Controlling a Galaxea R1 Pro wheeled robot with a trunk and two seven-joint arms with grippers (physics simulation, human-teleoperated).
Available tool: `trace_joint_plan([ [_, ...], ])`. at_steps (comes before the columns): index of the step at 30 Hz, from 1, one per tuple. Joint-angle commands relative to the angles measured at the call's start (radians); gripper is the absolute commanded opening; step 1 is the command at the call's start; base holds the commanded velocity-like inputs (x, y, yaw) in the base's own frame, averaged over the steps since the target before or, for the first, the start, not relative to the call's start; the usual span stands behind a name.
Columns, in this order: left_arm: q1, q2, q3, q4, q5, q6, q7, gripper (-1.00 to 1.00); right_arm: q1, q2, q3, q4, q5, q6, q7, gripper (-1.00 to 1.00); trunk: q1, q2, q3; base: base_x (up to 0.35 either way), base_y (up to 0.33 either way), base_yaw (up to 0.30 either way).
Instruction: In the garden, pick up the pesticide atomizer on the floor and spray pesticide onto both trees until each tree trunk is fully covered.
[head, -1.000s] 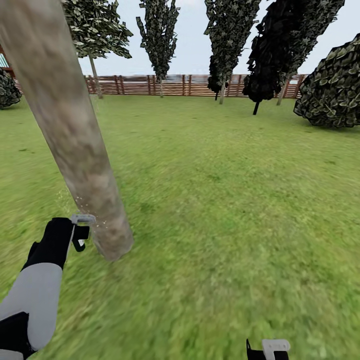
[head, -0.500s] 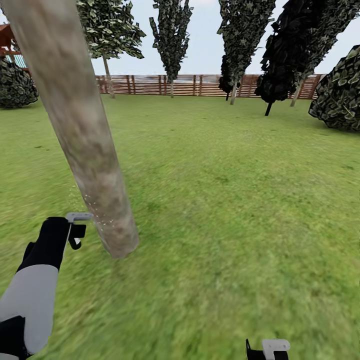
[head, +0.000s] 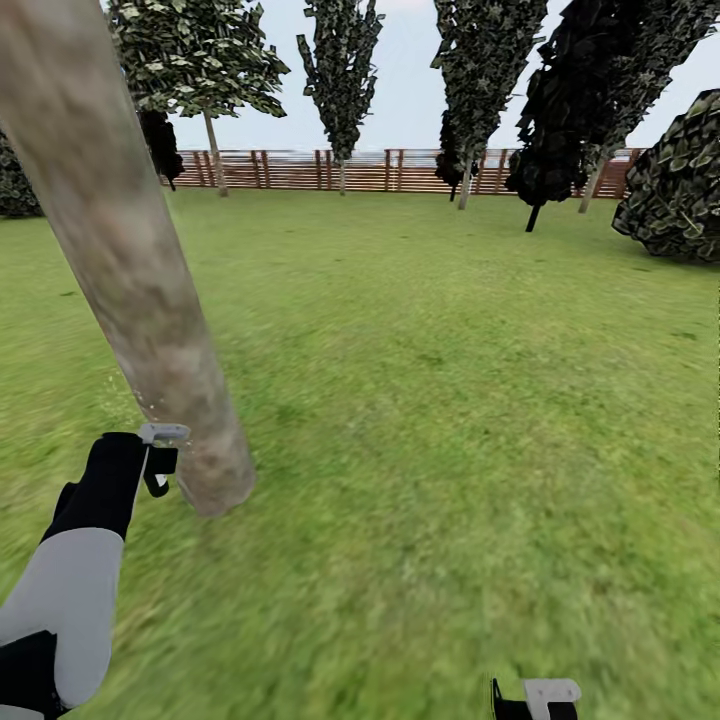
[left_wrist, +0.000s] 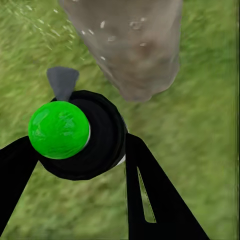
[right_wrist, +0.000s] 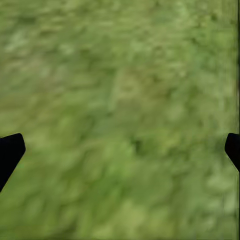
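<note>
View panned since earlier; left gripper still clenched on atomizer near tree trunk, pesticide specks; right gripper spread; no labels.

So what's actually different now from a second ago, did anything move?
Mostly the camera swung, so the whole scene slid sideways; that is no move of the tree trunk. The left gripper still clamps the atomizer, its nozzle aimed at the trunk's base, and white pesticide specks keep landing there. The right gripper stays open over bare grass.
</note>
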Motion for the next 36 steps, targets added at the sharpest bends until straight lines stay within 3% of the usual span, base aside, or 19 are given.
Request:
trace_joint_plan([
  [1,0.0,0.0,0.0,0.0,-0.001,0.0,0.0,-1.0,0.0,0.0,0.0,0.0,0.0,0.0,0.0,1.0,0.0,0.0,0.0,0.0,-0.275,0.0],
  [10,0.0,0.0,0.001,0.0,-0.001,0.0,0.001,-1.0,0.0,0.001,0.001,0.0,-0.001,0.0,0.0,1.0,0.0,0.0,0.0,0.0,-0.275,0.015],
  [18,0.002,0.002,0.001,0.0,-0.001,0.0,0.001,-1.0,0.0,0.002,0.001,-0.001,-0.001,0.0,0.0,1.0,0.0,0.0,0.0,0.012,-0.273,0.244],
  [24,0.007,0.005,-0.002,0.003,0.0,-0.002,0.002,-1.0,0.0,0.002,0.001,0.0,-0.001,0.0,0.001,1.0,0.0,0.0,0.0,0.243,-0.171,0.255],
  [36,0.011,0.006,0.009,0.015,-0.001,-0.006,0.005,-1.0,0.0,0.0,0.001,0.0,0.0,0.0,0.001,1.0,0.0,0.0,0.0,0.152,-0.201,0.013],
])
